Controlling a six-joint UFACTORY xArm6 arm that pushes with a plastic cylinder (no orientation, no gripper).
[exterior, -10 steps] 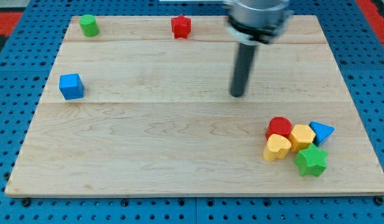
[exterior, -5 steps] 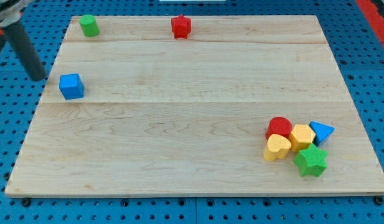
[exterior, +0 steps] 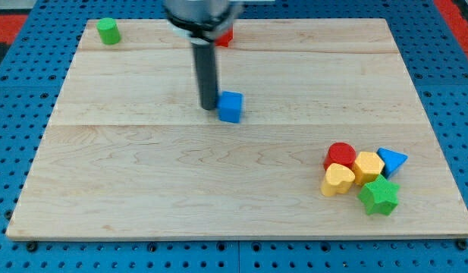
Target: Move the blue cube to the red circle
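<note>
Camera view: blue cube sits mid-counter, slightly toward the view's top. My tip touches its left side; no fingers on this rod. Red circle is well apart at the view's lower right, clustered with yellow hexagon, yellow heart, green star, blue triangle. Green block top left on wooden counter.

Pale wooden board on blue pegboard; even light.
</note>
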